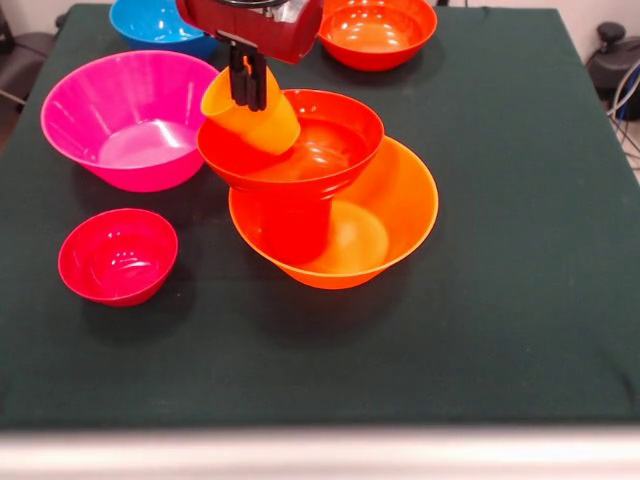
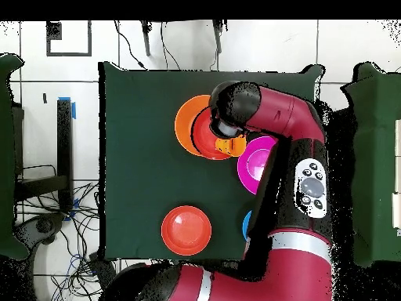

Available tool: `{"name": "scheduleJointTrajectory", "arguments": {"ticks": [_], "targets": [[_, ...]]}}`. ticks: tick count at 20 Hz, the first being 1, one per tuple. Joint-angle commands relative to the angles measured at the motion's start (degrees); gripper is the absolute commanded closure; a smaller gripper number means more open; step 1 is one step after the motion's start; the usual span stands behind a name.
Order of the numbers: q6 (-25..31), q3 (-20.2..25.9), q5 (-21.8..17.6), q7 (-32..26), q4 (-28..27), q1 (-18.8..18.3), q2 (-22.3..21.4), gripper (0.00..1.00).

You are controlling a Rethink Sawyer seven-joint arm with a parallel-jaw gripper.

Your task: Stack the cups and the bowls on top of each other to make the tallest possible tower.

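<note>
The tower stands mid-table: a wide orange bowl [image 1: 400,210] [image 2: 185,124] holds an upturned red-orange cup [image 1: 295,228], and a red-orange bowl [image 1: 335,135] [image 2: 205,139] rests on that cup. An orange cup [image 1: 255,122] [image 2: 231,146] hangs tilted over the left rim of that top bowl, mouth facing left and up. My gripper [image 1: 248,100] is shut on the cup's rim, its black fingers [image 1: 240,85] close together. In the overhead view the arm's head hides the fingers.
A pink bowl [image 1: 130,120] [image 2: 254,161] sits left of the tower, with a small crimson bowl [image 1: 118,255] in front of it. A blue bowl [image 1: 150,22] [image 2: 246,223] and another red-orange bowl [image 1: 378,32] [image 2: 186,230] stand at the far edge.
</note>
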Motion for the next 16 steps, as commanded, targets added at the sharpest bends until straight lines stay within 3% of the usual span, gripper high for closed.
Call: {"name": "scheduleJointTrajectory", "arguments": {"ticks": [1,2,3,16], "targets": [[0.79,3.72,-2.88,-0.69,3.87,1.2,1.36,1.0],[0.69,3.65,-3.02,-0.77,3.93,1.26,1.31,1.0],[0.6,3.57,-3.16,-0.85,3.99,1.32,1.27,0.0],[-3.06,4.03,-2.85,-1.13,9.71,0.69,-0.63,0.0]]}}
